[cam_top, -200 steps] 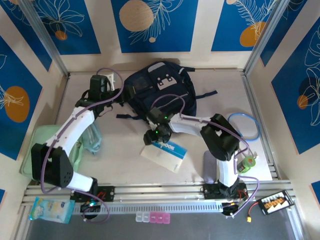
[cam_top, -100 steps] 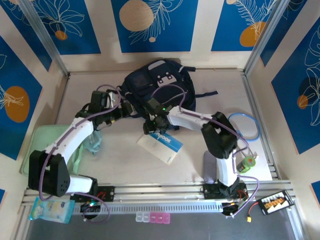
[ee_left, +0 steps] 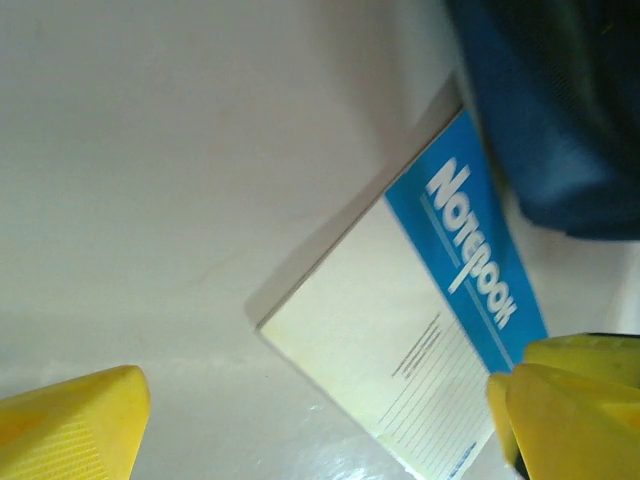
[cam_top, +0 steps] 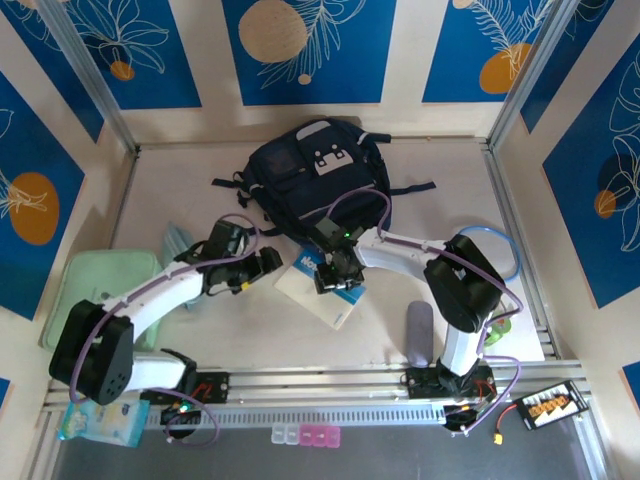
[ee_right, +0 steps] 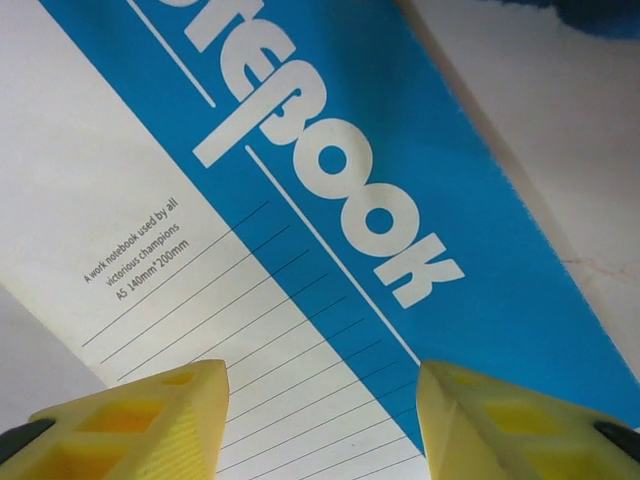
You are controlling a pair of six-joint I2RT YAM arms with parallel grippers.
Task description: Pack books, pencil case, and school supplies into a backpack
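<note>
- On the table (cam_top: 250, 340), near its middle, the notebook (cam_top: 312, 298) lies flat, cover up, white and blue, turned at an angle.
- Behind it the backpack (cam_top: 318, 180) lies at the far middle of the table, light grey patch up, straps spread to both sides.
- Far corner of the notebook reaches the backpack's near edge; can't tell if they touch.
- Over the notebook's blue band sits the right gripper (cam_top: 335, 274), jaws apart, nothing held.
- Right wrist view: yellow fingers (ee_right: 130, 425) spread wide above the notebook (ee_right: 300, 200), with the white lettering between them; can't tell if the tips touch the cover.
- Just left of the notebook, pointing at it, is the left gripper (cam_top: 270, 262), jaws wide apart, empty.
- Left wrist view: the notebook (ee_left: 410, 370) lies between the spread yellow fingers (ee_left: 70, 425), one finger over its edge; blurred backpack (ee_left: 560, 110) fabric at top right.
- Near the right arm's base the pencil case (cam_top: 420, 335), a grey pouch, lies on the table, well apart from the backpack.
- At the table's left edge sits a pale-green box (cam_top: 85, 290), partly under the left arm.
- Behind the right arm lies a blue hose ring (cam_top: 500, 250).
</note>
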